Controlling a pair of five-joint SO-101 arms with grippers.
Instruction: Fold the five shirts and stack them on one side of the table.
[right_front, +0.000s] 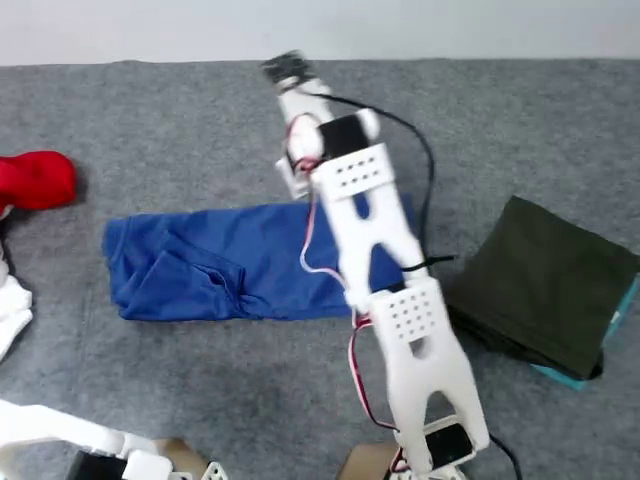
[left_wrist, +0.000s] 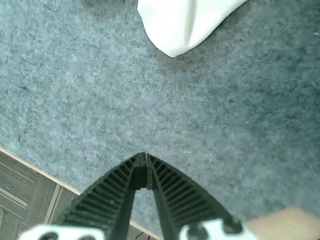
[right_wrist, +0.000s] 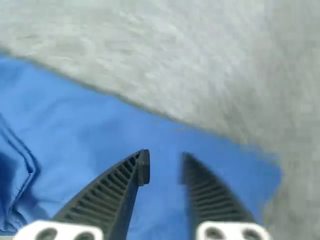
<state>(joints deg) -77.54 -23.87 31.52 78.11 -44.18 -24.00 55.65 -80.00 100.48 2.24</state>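
**Right claw (right_wrist: 165, 167) released over the blue shirt (right_wrist: 75, 140); left claw (left_wrist: 145, 159) clenched above the felt**

The right claw's two ribbed black jaws stand apart with nothing between them. They hang just above the blue shirt, close to its edge. Past the tips the grey felt (right_wrist: 200, 60) begins. In the high view the blue shirt (right_front: 220, 265) lies spread out, partly folded and rumpled, under the right arm (right_front: 400, 320), which stretches across it. Well off to that claw's right sits a folded dark green shirt (right_front: 545, 285). It rests on a teal piece (right_front: 612, 325) whose edge peeps out beneath.

The left claw's jaws are pressed tip to tip and grip nothing. They sit above the felt, near the wooden table edge (left_wrist: 25, 187). Ahead of the tips, apart from them, lies a white shirt (left_wrist: 180, 25). In the high view the white shirt (right_front: 12, 305) is far out to the left, and a bunched red shirt (right_front: 35, 180) lies beyond it. Both are well apart from the blue one.
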